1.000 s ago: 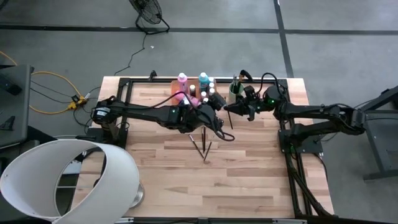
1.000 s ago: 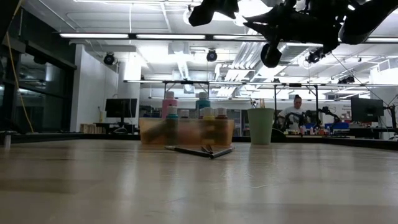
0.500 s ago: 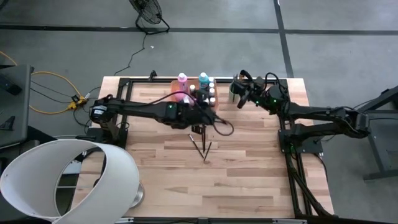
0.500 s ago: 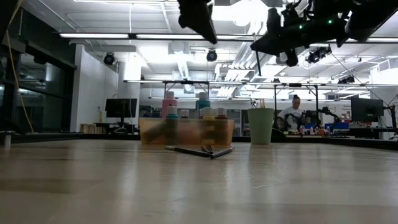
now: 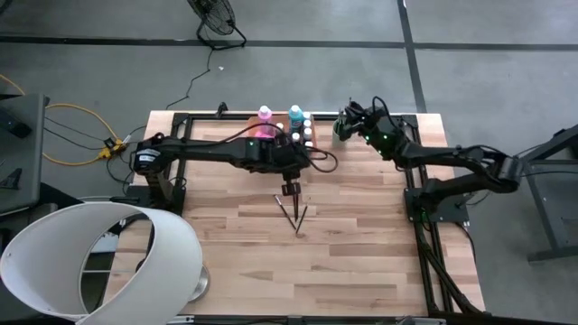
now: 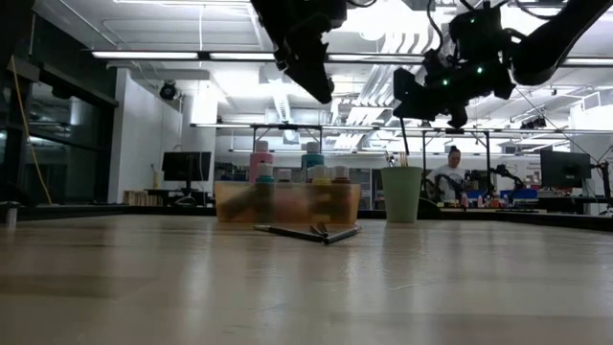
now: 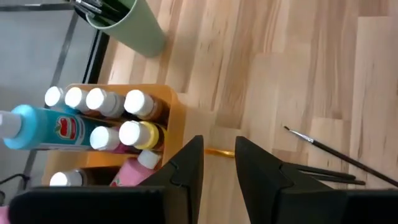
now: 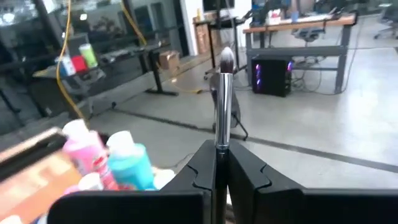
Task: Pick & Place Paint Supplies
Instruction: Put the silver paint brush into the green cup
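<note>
The left end effector (image 5: 291,188) is hovering above the light wooden plank table (image 5: 361,262), just in front of the translucent orange rectangular tray (image 7: 176,109), with its two dark fingers (image 7: 186,168) standing a little apart and holding nothing. In the left wrist view the tray is carrying small paint bottles with white caps: about eight caps are showing, among them one tall teal bottle (image 7: 43,127), one pink bottle (image 7: 134,174) and one yellow-topped bottle (image 7: 149,134); an exact count is hard because some are hidden. Three thin dark-handled paintbrushes (image 5: 294,212) are lying loose on the table near the left end effector, crossing one another. The right end effector (image 5: 347,119) is hanging over the light green cup (image 6: 401,195), which is standing just beside the tray and is already holding several brushes (image 7: 102,7), too bunched to count. The right fingers are clamped together on one further paintbrush (image 8: 222,102), which is standing upright with its bristles pointing away from the end effector.
</note>
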